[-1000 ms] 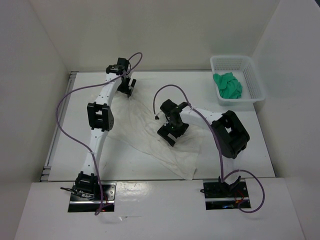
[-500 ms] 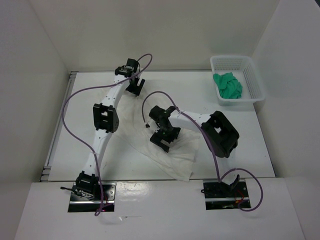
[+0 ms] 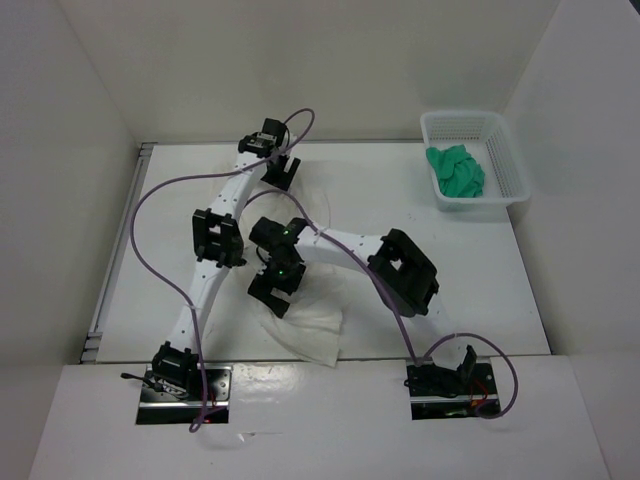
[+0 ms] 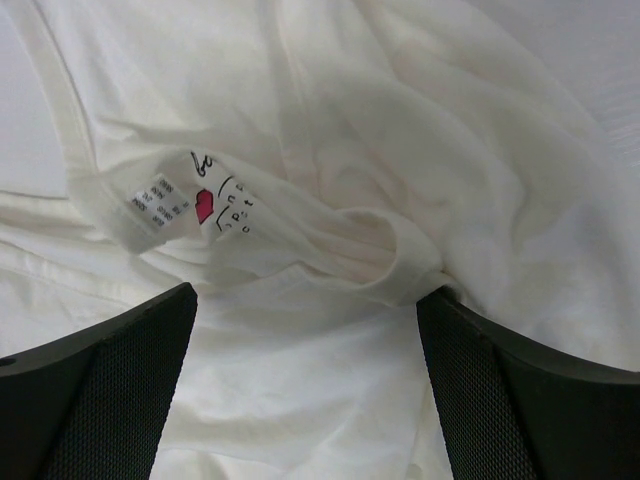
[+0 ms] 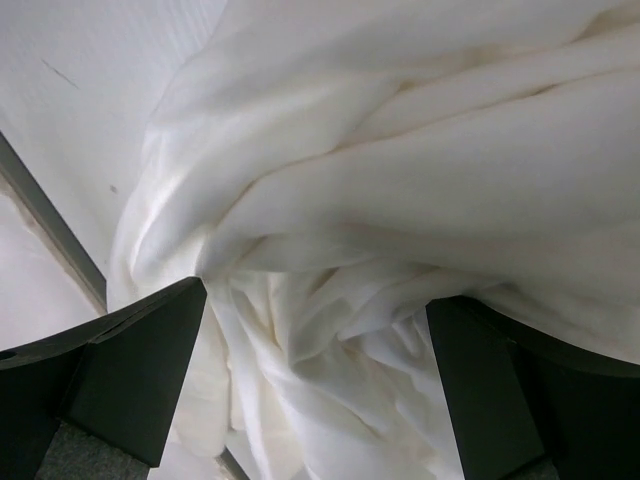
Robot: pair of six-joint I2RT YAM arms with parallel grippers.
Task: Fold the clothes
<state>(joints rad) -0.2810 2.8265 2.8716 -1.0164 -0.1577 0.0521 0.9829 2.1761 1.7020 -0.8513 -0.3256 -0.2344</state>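
My left fingers (image 4: 110, 390) stand wide over the large wrinkled white thin-fabric garment (image 4: 400, 150), arm stretched far; my right fingers (image 5: 130, 370), arm bent leftward, gape over bunched folds.

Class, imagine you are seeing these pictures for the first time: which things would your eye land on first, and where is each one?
The crumpled bright green cloth jumps out first, lying in the white plastic mesh basket at the far right corner of the white table. Next comes the large wrinkled white garment, bunched in the middle of the table. The left wrist view shows its neck label with a small red mark.
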